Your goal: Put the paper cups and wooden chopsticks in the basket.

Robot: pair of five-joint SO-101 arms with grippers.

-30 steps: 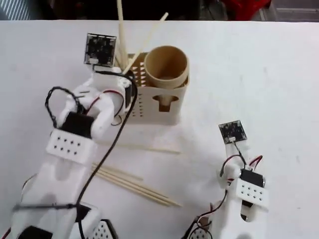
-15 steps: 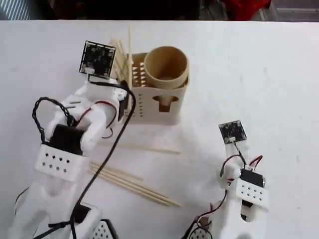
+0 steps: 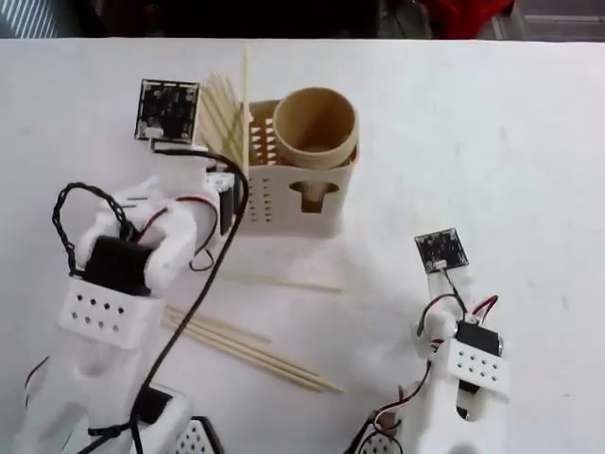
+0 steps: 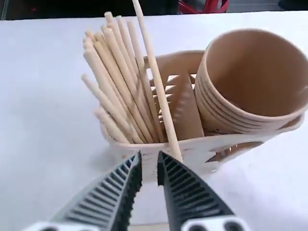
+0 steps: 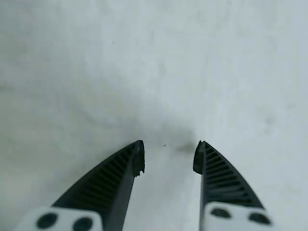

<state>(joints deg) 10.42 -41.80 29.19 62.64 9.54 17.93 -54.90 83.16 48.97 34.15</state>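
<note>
White table (image 3: 510, 123), dark backdrop (image 3: 104, 19) behind

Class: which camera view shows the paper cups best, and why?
The left wrist view: the cups are close, and their stacked rims show in the basket. The high view gives the cups small, from above. The right wrist view faces the table.
</note>
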